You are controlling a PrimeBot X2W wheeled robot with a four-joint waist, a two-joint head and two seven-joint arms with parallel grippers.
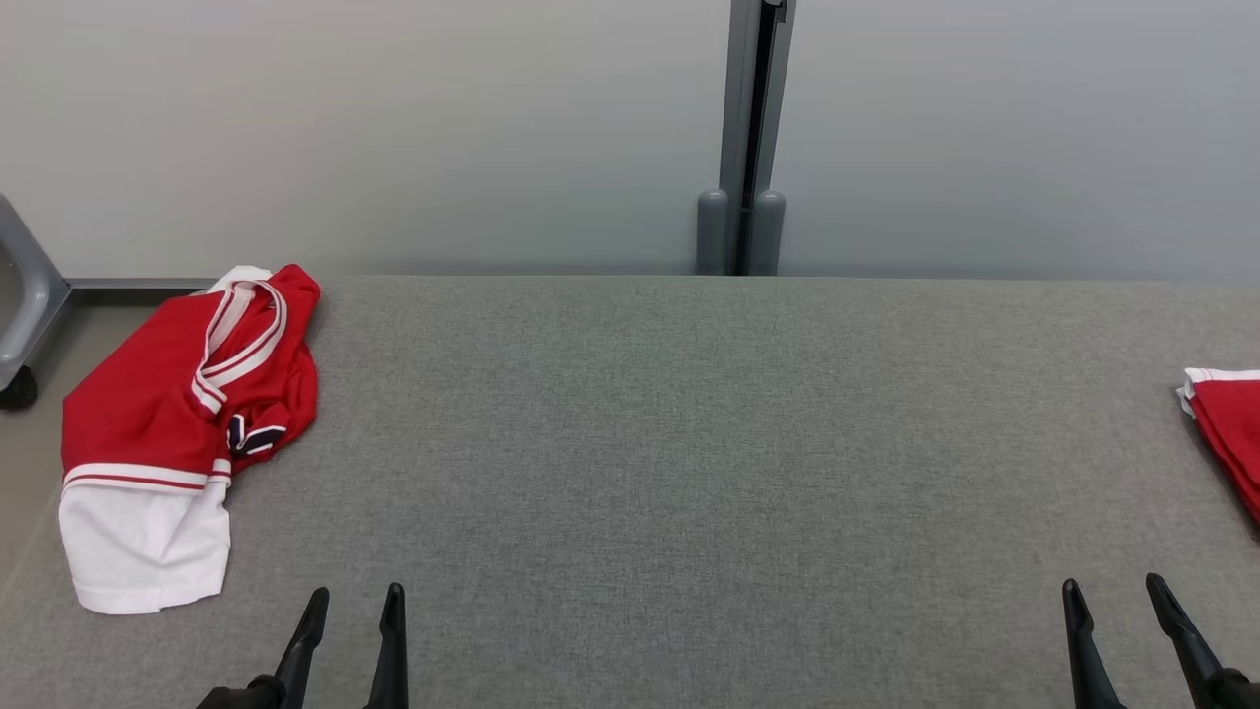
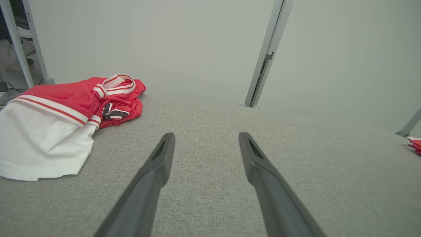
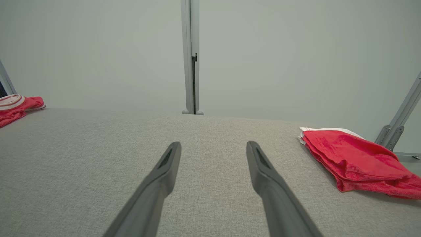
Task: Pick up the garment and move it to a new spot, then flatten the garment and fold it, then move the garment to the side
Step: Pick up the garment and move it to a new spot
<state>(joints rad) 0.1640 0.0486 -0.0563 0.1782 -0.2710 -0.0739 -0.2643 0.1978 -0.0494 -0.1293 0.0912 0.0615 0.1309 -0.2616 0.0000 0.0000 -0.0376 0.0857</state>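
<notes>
- The garment (image 1: pixel 167 414), a red and white jersey, lies crumpled at the far left of the counter (image 1: pixel 689 443). Its white part seems to lie flat by the left edge.
- My left jaws stand apart and empty over the near left of the counter, with the jersey (image 2: pixel 65 98) to their left and well apart from them.
- My right jaws are also apart and empty, at the near right.
- A folded red garment (image 3: pixel 355 161) sits at the right edge; I judge it is not mine to move.
- I expect the jersey to be light, soft and limp, so it will sag and bunch when lifted. The smooth knit may slide out of a shallow pinch.
- The striped collar (image 1: pixel 241 335) looks like the firmest hold, being thicker than the body cloth. The white hem (image 1: pixel 148 591) is the nearer option.
- In that heap I risk catching several layers at once, so I would take an exposed edge.
</notes>
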